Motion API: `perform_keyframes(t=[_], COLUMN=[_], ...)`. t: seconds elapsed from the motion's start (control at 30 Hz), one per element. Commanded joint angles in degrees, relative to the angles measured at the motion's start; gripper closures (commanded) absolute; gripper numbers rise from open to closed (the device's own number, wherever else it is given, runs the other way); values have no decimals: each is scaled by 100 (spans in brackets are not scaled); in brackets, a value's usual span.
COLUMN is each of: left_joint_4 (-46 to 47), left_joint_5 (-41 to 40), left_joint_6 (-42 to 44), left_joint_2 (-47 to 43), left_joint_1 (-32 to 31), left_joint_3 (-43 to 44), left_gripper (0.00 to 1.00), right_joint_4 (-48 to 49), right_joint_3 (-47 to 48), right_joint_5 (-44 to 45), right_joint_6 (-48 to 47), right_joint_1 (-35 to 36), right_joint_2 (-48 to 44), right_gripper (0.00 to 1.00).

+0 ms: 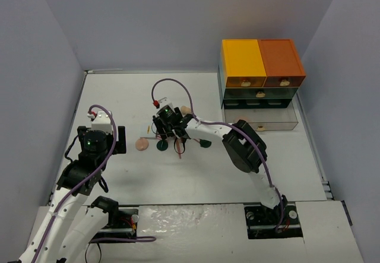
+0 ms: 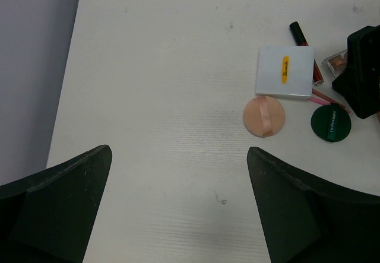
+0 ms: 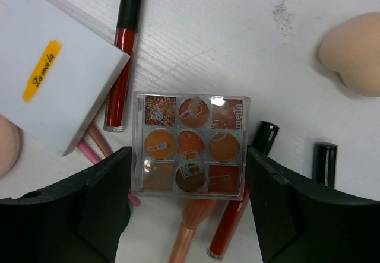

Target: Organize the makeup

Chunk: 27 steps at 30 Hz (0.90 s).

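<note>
The makeup lies in a cluster at the table's middle. My right gripper [image 3: 188, 156] is down over it, its fingers pressed against both sides of a clear eyeshadow palette [image 3: 190, 126]. That palette rests over a brush [image 3: 187, 233] and a red lip gloss [image 3: 228, 230]. Around it are a white-lidded palette [image 3: 59, 73], another dark red gloss [image 3: 122, 55], pink sticks [image 3: 89, 147] and a beige sponge [image 3: 353, 52]. My left gripper [image 2: 178, 150] hangs open over bare table. It looks toward the white palette [image 2: 285, 72], a peach puff [image 2: 264, 116] and a green disc [image 2: 331, 123].
A drawer unit [image 1: 261, 76] with a yellow and orange top stands at the back right, its lowest clear drawer [image 1: 261, 119] pulled out. A second green disc [image 1: 204, 144] lies right of the cluster. Grey walls close in the table on three sides.
</note>
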Motion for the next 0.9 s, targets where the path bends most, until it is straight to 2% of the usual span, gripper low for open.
perform_keyframes(t=[0.0,0.23,0.33,0.63,0.87], left_joint_4=[347,344,338,349,345], left_joint_5=[-143,-139,-145,-117,-113], left_joint_6=[44,43,52,43,50], left_joint_2=[9,9,0,-26,-65], left_joint_1=[-33,-33,-33,-33,-31], left_joint_3=[155,169,169,163,164], left_gripper=[3,3,3,3,3], right_joint_4=[129,129,152,280,804], right_joint_3=[61,-685,-1466,-3013,-3529], right_joint_5=[217,236,176,-23,-159], right_joint_6=[-187,-229,-283,-824,-1106], right_joint_1=[-151,-510,-884,-2591,-3803], right_joint_2=[-1240,-2250,-2950,-4303,-4562], right_gripper=[57,57,57,57,56])
